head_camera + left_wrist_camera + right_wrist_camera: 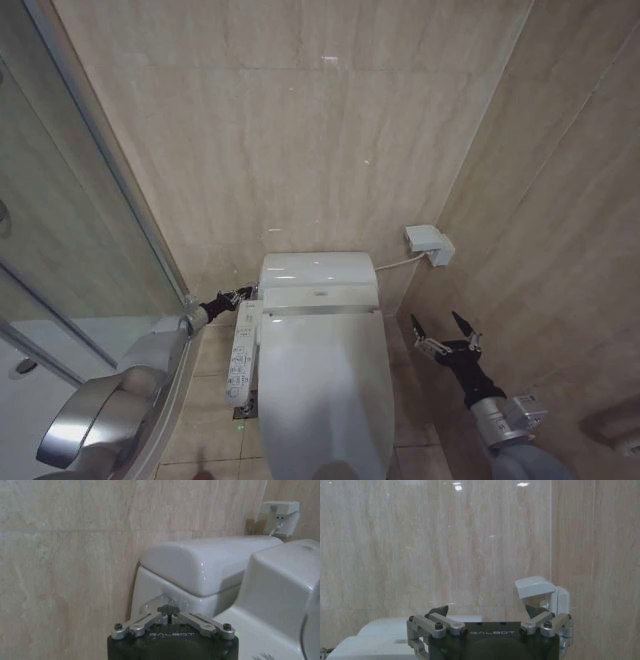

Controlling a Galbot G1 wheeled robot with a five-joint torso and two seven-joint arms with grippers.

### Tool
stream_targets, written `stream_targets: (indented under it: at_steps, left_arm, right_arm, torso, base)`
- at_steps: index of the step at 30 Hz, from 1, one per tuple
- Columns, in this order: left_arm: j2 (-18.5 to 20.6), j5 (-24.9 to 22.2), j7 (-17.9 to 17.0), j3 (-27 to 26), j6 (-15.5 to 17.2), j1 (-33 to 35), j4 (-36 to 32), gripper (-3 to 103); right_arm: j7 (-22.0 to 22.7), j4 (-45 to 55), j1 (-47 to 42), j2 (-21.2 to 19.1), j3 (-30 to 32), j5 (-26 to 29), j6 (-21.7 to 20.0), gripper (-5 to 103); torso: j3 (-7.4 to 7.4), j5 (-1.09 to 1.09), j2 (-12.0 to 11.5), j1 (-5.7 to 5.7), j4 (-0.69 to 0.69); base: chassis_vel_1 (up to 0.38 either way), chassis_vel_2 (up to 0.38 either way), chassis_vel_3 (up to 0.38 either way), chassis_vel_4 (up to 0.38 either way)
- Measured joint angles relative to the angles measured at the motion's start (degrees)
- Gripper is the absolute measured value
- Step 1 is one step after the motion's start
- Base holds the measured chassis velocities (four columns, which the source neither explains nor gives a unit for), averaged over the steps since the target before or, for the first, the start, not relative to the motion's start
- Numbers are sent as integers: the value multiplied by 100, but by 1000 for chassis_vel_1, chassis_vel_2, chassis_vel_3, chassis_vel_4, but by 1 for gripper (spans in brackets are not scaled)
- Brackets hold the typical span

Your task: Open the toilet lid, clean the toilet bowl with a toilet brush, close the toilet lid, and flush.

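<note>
We see the lid [322, 385] down on the toilet. Left end effector [243, 294] closed, tips at the tank's [318, 270] left side, above the control panel [243, 352]. Right end effector [442, 330] spread open, right of the toilet, clear of it. Wall box [428, 243] beyond.

The left arm reaches forward, its gripper [243, 293] extended with jaws pinched together at the tips. The right arm is raised at the right, its gripper [444, 331] pointing forward, jaws spread wide.
</note>
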Motion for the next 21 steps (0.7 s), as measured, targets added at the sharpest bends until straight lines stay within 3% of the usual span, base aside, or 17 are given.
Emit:
stream_targets:
  at_steps: [10,21]
  left_arm:
    - [19,10,-39,-82,285,185,106,0]
    - [62,21,-76,-186,296,265,85,0]
  right_arm:
    - [0,0,0,0,0,0,0,100]
    - [0,0,0,0,0,0,0,100]
  torso:
    - [1,-3,0,2,1]
    - [1,-1,0,1,0]
  base:
    - [0,0,0,0]
    - [0,0,0,0]
